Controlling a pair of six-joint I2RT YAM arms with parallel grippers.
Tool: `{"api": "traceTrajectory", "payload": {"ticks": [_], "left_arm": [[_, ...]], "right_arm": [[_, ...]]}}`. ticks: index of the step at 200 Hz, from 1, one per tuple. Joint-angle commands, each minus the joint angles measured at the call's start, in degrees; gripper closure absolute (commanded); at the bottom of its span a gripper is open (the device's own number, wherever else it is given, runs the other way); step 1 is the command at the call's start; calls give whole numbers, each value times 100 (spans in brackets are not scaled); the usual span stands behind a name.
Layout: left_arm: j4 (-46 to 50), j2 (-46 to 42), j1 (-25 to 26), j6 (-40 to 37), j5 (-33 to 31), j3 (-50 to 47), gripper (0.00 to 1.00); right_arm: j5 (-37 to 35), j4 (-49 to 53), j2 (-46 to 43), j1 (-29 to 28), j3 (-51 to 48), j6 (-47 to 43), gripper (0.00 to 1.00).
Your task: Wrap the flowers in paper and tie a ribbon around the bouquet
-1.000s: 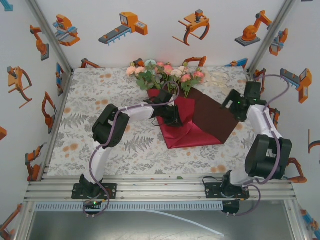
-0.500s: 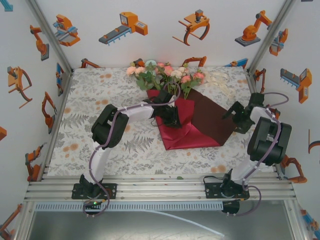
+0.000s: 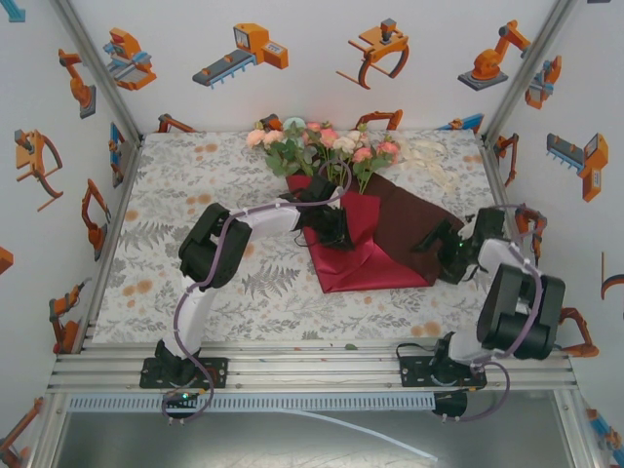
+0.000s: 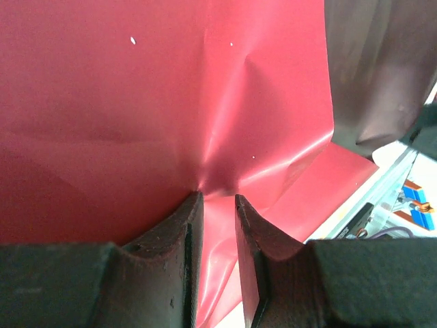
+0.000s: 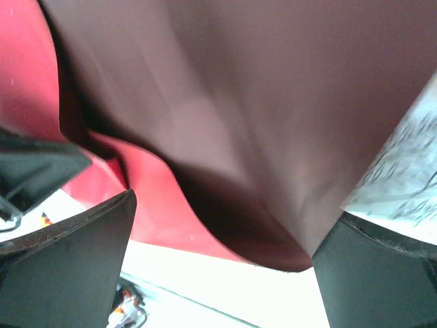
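Leafy bench point(image 3: 195, 175) holds the paper point(image 3: 366, 263); the left hand point(image 4: 217, 197) pinches it, the right hand point(image 5: 232, 212) is spread wide.

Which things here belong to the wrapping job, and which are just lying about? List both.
Job: flowers, paper, ribbon.
Lying about: nothing loose; there is just the patterned tablecloth and the wall stickers.
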State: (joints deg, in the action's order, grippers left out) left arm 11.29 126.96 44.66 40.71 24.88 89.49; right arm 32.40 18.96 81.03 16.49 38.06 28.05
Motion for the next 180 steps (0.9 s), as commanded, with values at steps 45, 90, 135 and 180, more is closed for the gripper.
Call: {"api": "traceTrajectory", "payload": {"ticks": [45,90,135,180], "left_arm": [[252,121,51,151,-34,200,71],[151,211,42,242,-67,221,71],[161,177,40,236,-125,202,71],[179,194,36,218,-102,218,71]], "right_arm": [[934,-1148,-657,-341,-1187,810,9],[733,-583,-1500,-383,-1390,700,18],[-1254,1379,-1631,-381,-795,209,6],[-569,712,-1608,-391,-1303,512,12]]}}
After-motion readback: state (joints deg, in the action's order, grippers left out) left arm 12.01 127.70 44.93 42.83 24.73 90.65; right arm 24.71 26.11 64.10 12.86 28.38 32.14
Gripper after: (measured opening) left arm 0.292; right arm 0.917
